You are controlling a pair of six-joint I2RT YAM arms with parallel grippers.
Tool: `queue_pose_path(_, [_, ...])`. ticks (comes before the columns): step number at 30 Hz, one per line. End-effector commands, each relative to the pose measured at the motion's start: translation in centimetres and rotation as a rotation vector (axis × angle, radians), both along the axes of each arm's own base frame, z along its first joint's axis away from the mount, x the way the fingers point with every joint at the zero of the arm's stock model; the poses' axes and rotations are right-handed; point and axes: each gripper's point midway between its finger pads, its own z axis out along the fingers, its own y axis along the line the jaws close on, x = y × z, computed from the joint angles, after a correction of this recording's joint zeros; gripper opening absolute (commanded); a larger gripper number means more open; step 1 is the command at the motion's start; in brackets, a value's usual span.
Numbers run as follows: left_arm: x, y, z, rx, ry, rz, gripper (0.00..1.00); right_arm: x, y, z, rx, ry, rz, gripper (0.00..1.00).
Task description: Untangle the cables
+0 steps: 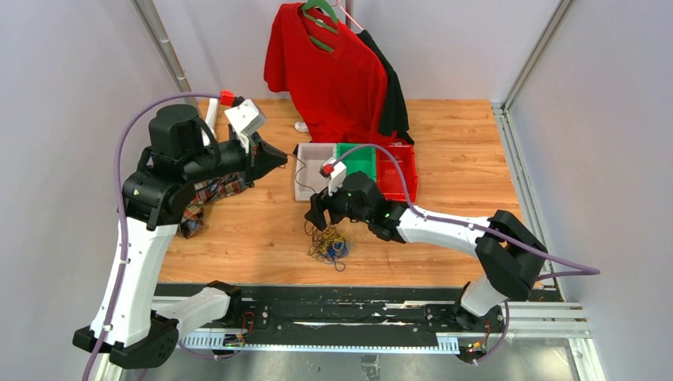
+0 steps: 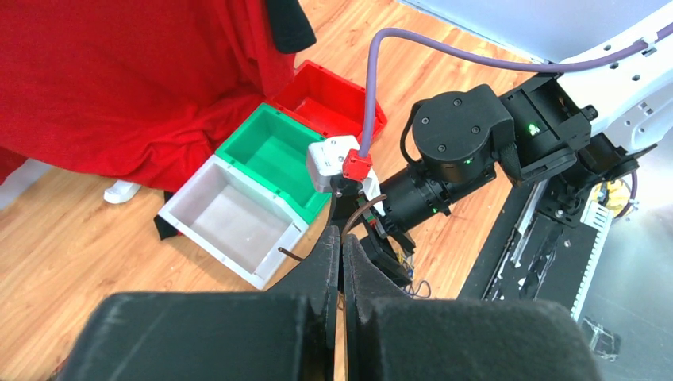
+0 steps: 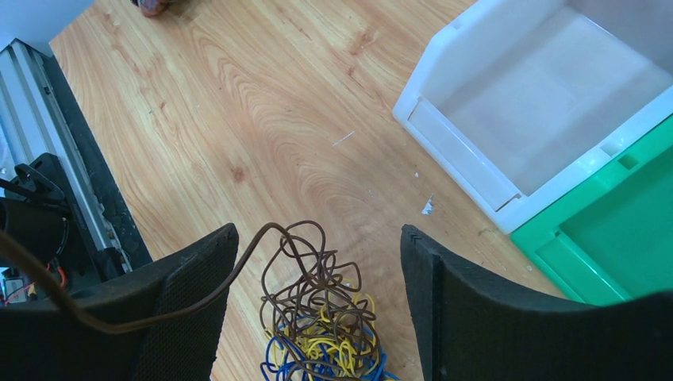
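Note:
The cables lie as a tangled pile of thin brown, blue and yellow wires on the wooden table; the pile also shows in the right wrist view. My right gripper hovers just above the pile, open and empty, with the pile between its fingers. My left gripper is up and to the left, shut on a thin brown cable. That cable runs from the pile past the right gripper's left finger. A short end sticks out right of the left jaws.
A white bin, a green bin and a red bin stand in a row behind the pile. A red shirt hangs at the back. A patterned cloth lies under the left arm.

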Motion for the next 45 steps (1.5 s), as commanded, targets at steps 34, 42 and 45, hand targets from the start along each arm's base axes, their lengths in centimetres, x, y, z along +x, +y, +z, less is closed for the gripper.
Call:
queue_pose_path(34, [-1.5, 1.8, 9.5, -0.029, -0.264, 0.065, 0.0, 0.5, 3.9, 1.2, 0.08, -0.007, 0.062, 0.72])
queue_pose_path(42, [-1.5, 5.6, 16.7, -0.043, -0.488, 0.28, 0.0, 0.2, 2.1, -2.3, 0.025, 0.025, 0.02, 0.71])
queue_pose_path(45, [-1.3, 7.7, 19.5, -0.037, -0.583, 0.396, 0.01, 0.2, 0.9, -2.4, 0.029, 0.017, -0.005, 0.72])
